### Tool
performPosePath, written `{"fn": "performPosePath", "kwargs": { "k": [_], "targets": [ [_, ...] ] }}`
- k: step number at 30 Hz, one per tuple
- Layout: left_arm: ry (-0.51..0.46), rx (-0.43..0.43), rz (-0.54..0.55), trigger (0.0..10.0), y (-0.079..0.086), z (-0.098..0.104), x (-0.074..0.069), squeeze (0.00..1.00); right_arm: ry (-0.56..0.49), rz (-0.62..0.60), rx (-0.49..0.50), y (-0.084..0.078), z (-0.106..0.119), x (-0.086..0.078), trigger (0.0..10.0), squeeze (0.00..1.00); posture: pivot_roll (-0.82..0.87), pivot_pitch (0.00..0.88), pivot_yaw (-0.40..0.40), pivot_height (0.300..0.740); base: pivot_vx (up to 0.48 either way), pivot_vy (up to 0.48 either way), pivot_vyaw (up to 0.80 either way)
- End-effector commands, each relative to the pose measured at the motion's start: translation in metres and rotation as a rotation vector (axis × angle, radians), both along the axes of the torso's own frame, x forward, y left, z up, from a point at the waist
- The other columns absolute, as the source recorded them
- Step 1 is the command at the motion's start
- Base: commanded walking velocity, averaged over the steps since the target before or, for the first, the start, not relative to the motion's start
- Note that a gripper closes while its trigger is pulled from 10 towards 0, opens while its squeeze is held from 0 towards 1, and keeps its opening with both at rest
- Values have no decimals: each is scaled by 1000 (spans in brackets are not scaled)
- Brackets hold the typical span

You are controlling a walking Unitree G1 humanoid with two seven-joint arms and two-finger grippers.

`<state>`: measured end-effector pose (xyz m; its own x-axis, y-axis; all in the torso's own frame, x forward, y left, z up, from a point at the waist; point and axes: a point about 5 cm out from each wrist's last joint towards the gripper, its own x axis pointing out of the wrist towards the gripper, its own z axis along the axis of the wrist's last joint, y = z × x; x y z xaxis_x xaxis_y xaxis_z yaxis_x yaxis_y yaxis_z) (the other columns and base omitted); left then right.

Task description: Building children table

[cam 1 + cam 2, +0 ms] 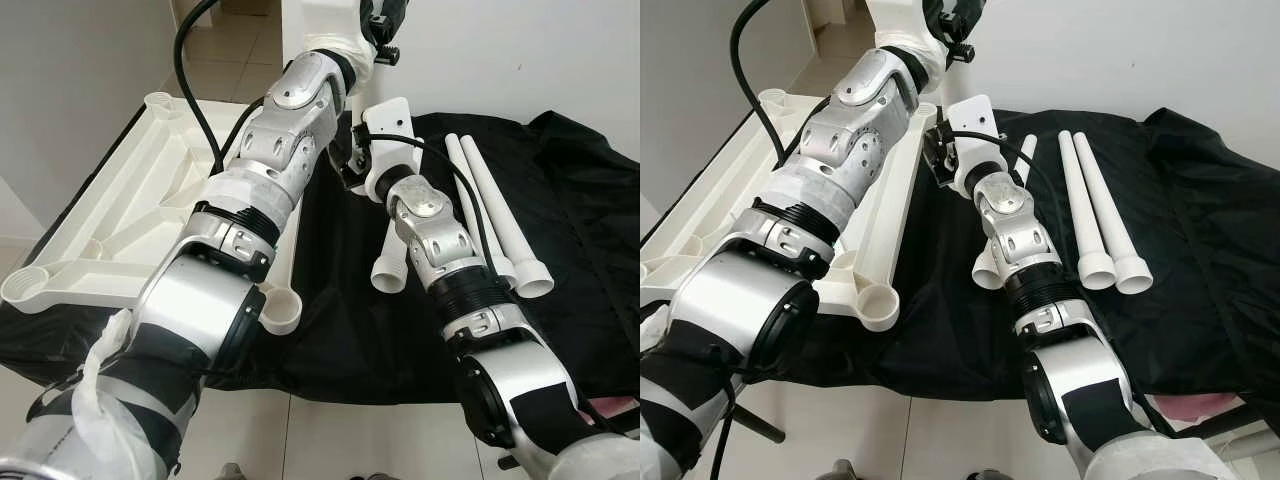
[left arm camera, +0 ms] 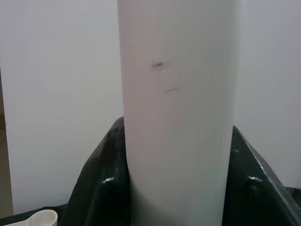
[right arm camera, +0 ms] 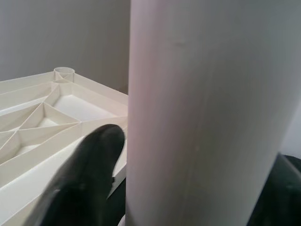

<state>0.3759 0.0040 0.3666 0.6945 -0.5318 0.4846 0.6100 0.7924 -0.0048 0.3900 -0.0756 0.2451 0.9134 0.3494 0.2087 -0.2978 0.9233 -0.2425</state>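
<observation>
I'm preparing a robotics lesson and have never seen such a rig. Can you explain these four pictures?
This is a humanoid robot with two silver arms. The two wide pictures come from cameras on its head, looking down; the two close-ups come from cameras on its wrists. On a black cloth lies an upturned white table top with round corner sockets, and three loose white table legs. Each wrist picture shows a white leg close up between black fingers: the left hand and the right hand each appear to grip a white leg, possibly the same one, raised beside the table top.
</observation>
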Motion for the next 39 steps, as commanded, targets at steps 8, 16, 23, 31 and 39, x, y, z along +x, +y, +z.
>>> {"fn": "performPosePath", "kwargs": {
  "k": [8, 16, 23, 31, 39],
  "targets": [
    [-100, 122, -230, 10000, -15, 1, -16, 0, -19, 6, 6, -1, 3, 3, 0, 0, -16, 0, -10, 740, 0, 0, 0],
    [-89, 111, -275, 10000, -17, -2, -19, 1000, 17, -30, 67, -4, -2, 3, 10000, 0, -15, 0, -10, 740, 0, 0, 0],
    [-149, 149, -356, 10000, -21, -4, -31, 0, 67, -78, 159, -9, -11, 2, 10000, 0, -14, 0, -11, 740, 0, 0, 0],
    [-132, 61, -442, 10000, -5, -16, -43, 0, 50, -211, 243, -41, -23, -1, 10000, 0, -15, 0, -8, 740, 0, 0, 0],
    [-66, 83, -344, 10000, 20, -41, -38, 0, -11, -230, 329, -60, -33, -18, 10000, 0, -10, 0, -11, 740, 0, 0, 0]
  ]
}}
